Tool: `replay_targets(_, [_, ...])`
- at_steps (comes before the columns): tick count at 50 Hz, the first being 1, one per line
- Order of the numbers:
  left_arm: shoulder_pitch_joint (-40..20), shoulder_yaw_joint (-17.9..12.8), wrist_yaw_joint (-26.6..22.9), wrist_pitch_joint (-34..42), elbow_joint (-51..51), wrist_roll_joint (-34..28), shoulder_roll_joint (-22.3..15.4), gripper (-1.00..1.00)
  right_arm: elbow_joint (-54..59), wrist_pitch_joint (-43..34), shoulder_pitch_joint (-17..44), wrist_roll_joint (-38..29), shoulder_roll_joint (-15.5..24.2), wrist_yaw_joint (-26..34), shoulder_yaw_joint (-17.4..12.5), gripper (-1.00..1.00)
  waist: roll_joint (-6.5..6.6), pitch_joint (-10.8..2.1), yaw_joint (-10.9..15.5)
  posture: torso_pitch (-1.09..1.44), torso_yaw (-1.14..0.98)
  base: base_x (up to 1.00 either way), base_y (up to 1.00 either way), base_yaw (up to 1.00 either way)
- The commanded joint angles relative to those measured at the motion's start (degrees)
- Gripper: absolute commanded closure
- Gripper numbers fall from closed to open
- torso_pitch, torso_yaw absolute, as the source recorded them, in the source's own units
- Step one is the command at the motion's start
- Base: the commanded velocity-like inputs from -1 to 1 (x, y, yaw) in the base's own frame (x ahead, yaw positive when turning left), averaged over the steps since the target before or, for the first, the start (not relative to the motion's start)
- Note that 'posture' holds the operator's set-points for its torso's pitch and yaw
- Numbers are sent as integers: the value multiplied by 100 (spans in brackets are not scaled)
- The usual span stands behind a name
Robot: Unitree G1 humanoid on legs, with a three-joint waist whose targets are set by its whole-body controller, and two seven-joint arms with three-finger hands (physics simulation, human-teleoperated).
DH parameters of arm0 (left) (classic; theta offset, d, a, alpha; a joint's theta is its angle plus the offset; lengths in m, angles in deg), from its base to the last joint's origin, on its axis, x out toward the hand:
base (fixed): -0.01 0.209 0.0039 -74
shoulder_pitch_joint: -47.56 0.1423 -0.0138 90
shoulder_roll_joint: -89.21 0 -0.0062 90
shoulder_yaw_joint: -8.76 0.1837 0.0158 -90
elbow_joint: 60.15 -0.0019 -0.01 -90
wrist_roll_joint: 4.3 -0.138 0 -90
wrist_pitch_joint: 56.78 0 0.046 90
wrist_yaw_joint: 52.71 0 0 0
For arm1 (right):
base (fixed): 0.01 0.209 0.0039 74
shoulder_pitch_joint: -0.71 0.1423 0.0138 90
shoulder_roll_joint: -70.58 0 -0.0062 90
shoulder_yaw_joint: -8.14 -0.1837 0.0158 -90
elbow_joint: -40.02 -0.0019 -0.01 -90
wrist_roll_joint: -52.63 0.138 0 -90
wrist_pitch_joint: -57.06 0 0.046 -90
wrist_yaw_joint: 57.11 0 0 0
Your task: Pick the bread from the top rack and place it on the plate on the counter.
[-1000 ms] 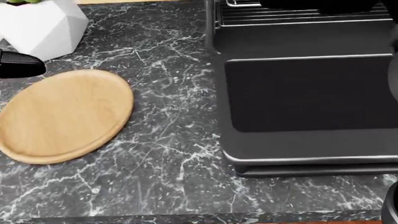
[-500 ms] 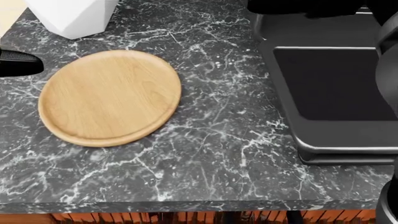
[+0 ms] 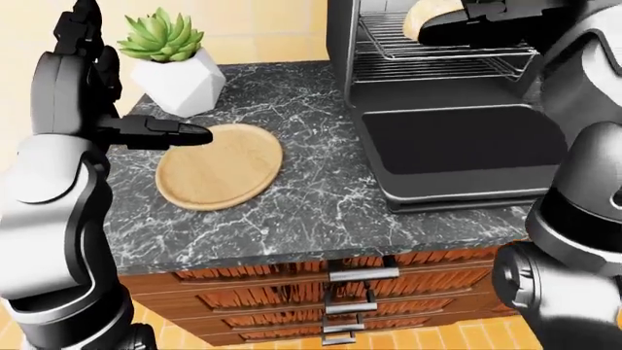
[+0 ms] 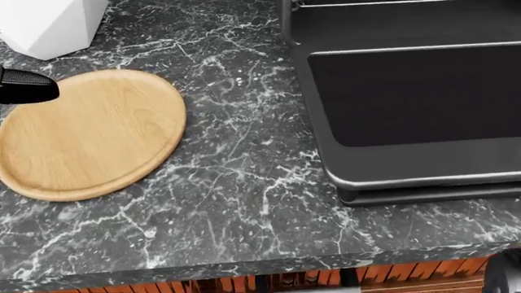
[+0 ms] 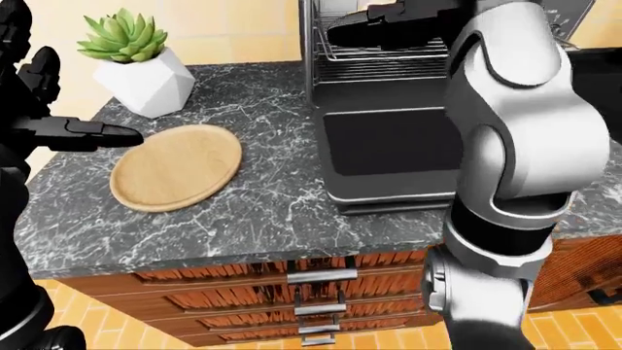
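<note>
Left-eye view: your right hand reaches the bread, grip state unclear; pulling out early could drop it short of the plate.

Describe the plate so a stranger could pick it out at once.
Start at the dark marble counter with the black oven on its right side in the left-eye view. Left of the oven lies the plate, just below the white planter. It is the only flat, round, light wooden thing there.
</note>
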Motion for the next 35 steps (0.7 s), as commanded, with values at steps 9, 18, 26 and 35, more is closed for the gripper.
replay_targets(9, [-220, -27, 27, -240, 39, -63, -75, -100, 844, -231, 902, -1118, 75, 377, 259, -100, -9, -160, 14, 0, 0, 0, 0, 0])
replay_targets(18, [-130, -82, 23, -226, 116, -60, -78, -100, 2059, -120, 1429, -2263, -107, 616, 347, -100, 23, -161, 7, 0, 0, 0, 0, 0])
replay_targets(26, [-91, -99, 19, -207, 167, -55, -80, -100, 3167, 507, 1687, -2662, -81, 603, 317, -100, 50, -165, 12, 0, 0, 0, 0, 0])
replay_targets(35, [-78, -109, 17, -207, 177, -49, -84, -100, 4073, 929, 2076, -2764, -131, 503, 268, -100, 79, -160, 5, 0, 0, 0, 0, 0])
